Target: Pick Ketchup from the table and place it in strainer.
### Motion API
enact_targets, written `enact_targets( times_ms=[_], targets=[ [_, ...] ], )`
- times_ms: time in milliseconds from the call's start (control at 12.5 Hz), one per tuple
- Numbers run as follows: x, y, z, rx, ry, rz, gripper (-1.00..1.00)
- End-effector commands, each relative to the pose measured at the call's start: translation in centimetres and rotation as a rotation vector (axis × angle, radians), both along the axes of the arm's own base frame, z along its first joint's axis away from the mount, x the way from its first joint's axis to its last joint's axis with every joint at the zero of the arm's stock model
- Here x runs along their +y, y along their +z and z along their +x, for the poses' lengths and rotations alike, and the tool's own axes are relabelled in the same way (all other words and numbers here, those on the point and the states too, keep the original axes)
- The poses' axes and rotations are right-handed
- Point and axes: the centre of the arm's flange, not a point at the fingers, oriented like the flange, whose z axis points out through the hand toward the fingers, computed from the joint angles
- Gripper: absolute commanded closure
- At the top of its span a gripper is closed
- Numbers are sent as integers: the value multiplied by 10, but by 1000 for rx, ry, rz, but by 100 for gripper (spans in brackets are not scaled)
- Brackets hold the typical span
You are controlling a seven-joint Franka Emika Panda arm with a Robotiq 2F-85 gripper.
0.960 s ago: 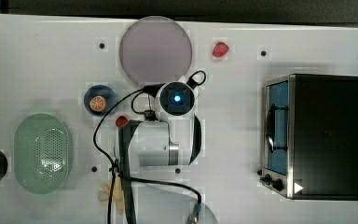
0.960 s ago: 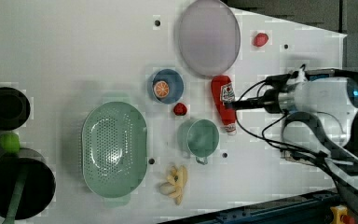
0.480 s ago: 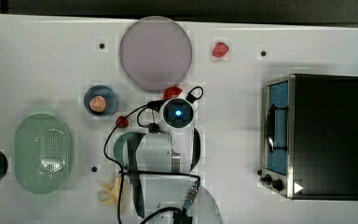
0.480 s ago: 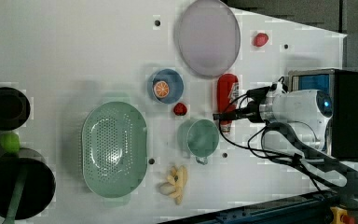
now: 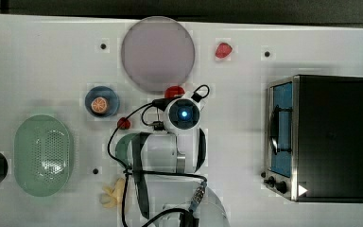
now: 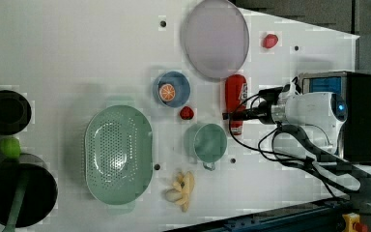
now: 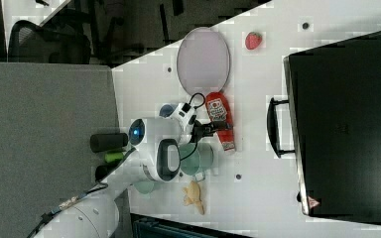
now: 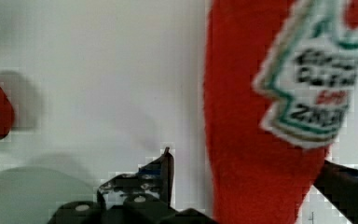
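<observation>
The ketchup bottle (image 6: 235, 102) lies flat on the white bench (image 6: 77, 58), just below the grey plate (image 6: 216, 38) in the left view, with the fingers (image 8: 168, 170) spread to either side of its lower body, not yet pinching. It looks light, smooth plastic, probably slippery and slightly squeezable; mid-body across the width seems the best hold. The arm hides most of it in the top view, and its cap end is hard to make out.

The red ketchup (image 6: 235, 99) bears a white label; the pale green strainer (image 6: 119, 154) is dotted with holes.
</observation>
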Motion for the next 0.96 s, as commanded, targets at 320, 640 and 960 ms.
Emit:
enact_targets(
  times_ms=[320, 640, 960],
  targets=[
    [10, 17, 11, -55, 53, 0, -23],
    [13, 75, 19, -72, 23, -19, -23],
    [36, 178, 19, -78, 41, -48, -23]
  ],
)
